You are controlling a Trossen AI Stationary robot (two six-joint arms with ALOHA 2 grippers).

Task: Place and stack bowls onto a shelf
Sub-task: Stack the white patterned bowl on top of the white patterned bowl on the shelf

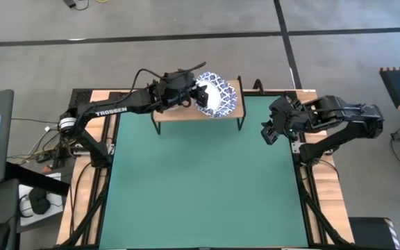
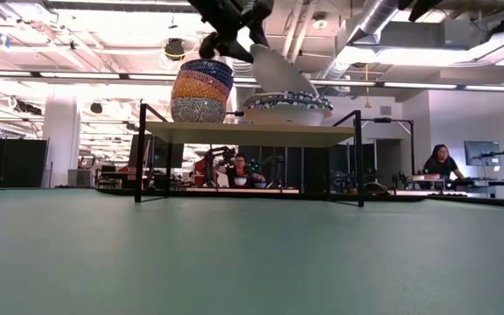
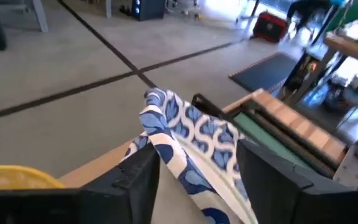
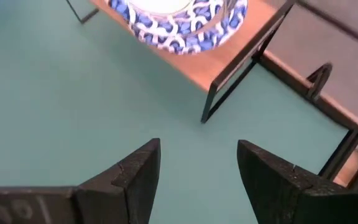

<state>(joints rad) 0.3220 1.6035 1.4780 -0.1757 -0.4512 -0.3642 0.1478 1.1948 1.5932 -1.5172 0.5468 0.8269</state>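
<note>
Above the shelf [image 1: 196, 110] at the far edge of the green bench [image 1: 200, 180], the left end effector [image 1: 194, 94] stood with its fingers parted around the rim of a tilted white-and-blue bowl [image 2: 278, 70] leaning over the stacked wide bowls [image 2: 287, 107]. Beside them stood the stacked small bowls [image 2: 201, 90]. Near the bench's right edge, the right end effector [image 1: 268, 132] hovered open and empty.

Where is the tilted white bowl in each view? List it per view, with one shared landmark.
High: tilted bowl on the shelf, right half.
Low: top centre, leaning on the white stack.
Left wrist: centre, between the left tool's fingers.
Right wrist: cannot tell it from the stack.
Landmark: the shelf.
</note>
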